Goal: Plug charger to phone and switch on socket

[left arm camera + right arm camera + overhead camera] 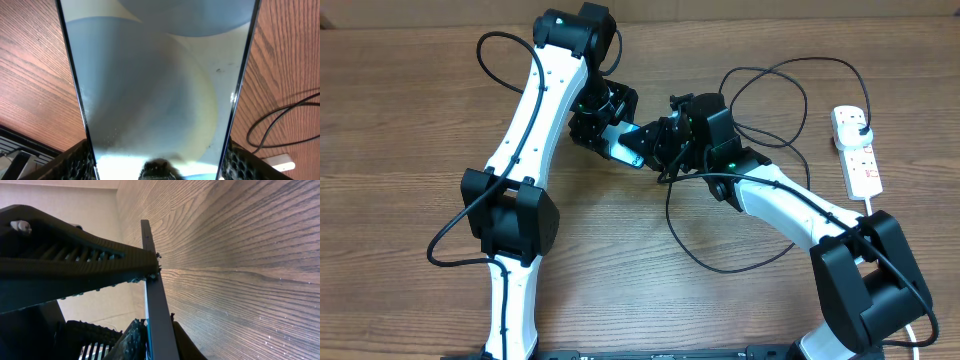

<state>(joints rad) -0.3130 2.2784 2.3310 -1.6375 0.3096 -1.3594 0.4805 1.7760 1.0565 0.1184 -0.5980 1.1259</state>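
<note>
Phone [160, 90], clamped in left gripper [157, 162], meets right gripper [665, 145], its grip unreadable; a misaligned charger [670, 210] tip could jam.

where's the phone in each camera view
Overhead: the phone sits near centre, between the two arms' wrists, mostly hidden.
Left wrist: the phone fills the middle, screen towards the camera.
Right wrist: the phone is edge-on, a thin strip left of centre.
Shared landmark: the wooden table around it.
</note>
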